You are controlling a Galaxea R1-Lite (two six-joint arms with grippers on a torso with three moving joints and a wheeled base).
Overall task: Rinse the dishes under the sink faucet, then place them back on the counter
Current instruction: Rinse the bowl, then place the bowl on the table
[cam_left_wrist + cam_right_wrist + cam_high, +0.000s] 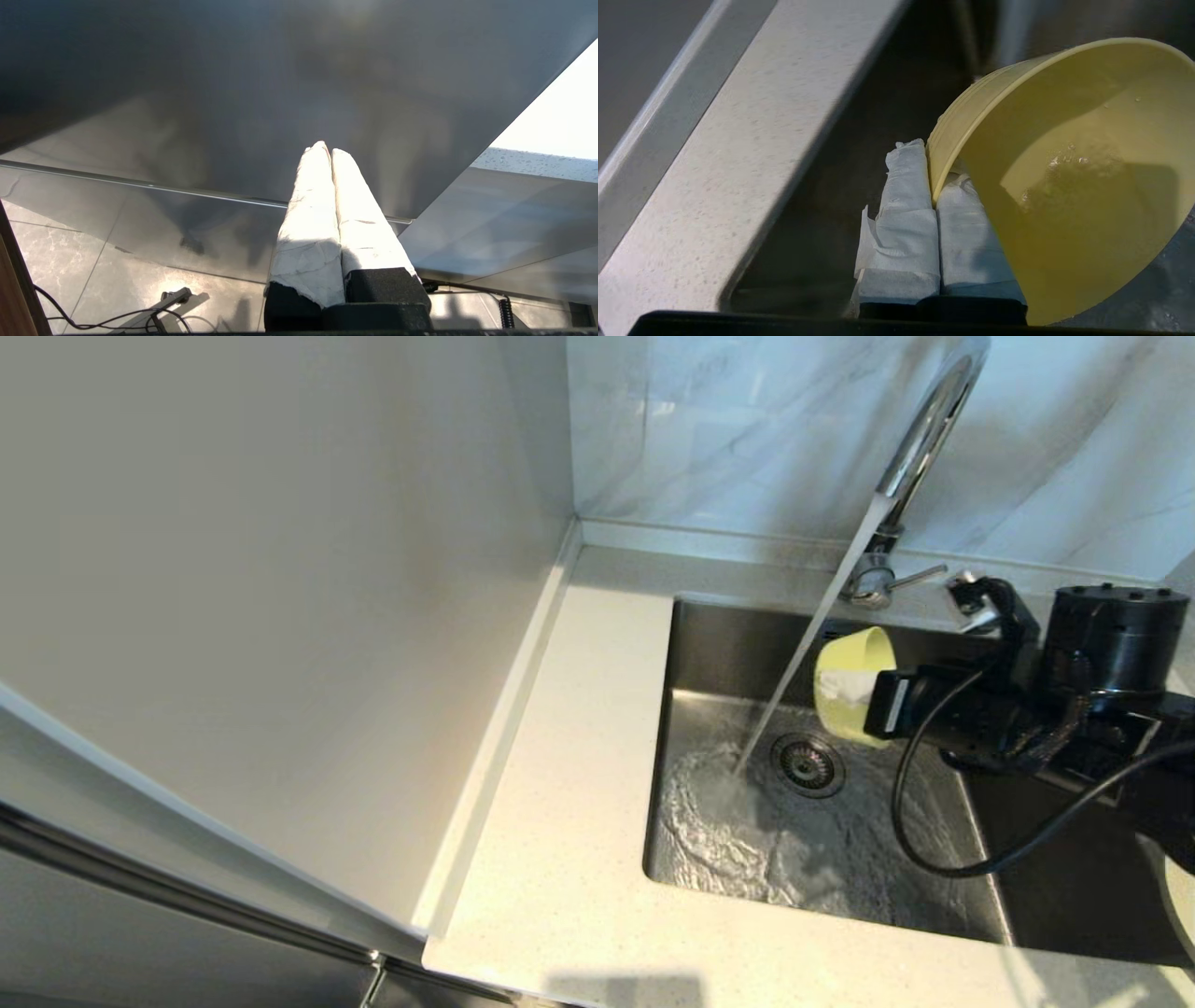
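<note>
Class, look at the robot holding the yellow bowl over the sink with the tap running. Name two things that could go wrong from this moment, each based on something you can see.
1. The right gripper pinches only the rim of the bowl, which is wet and tilted on its side; it might slip and drop into the sink.
2. Water from the faucet runs hard just beside the bowl; pushed into it, the stream could splash onto the counter or the gripper.

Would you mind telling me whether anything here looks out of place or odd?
Mildly: the running water stream misses the small pale-yellow round bowl, which the right gripper holds tipped on its side beside it.
</note>
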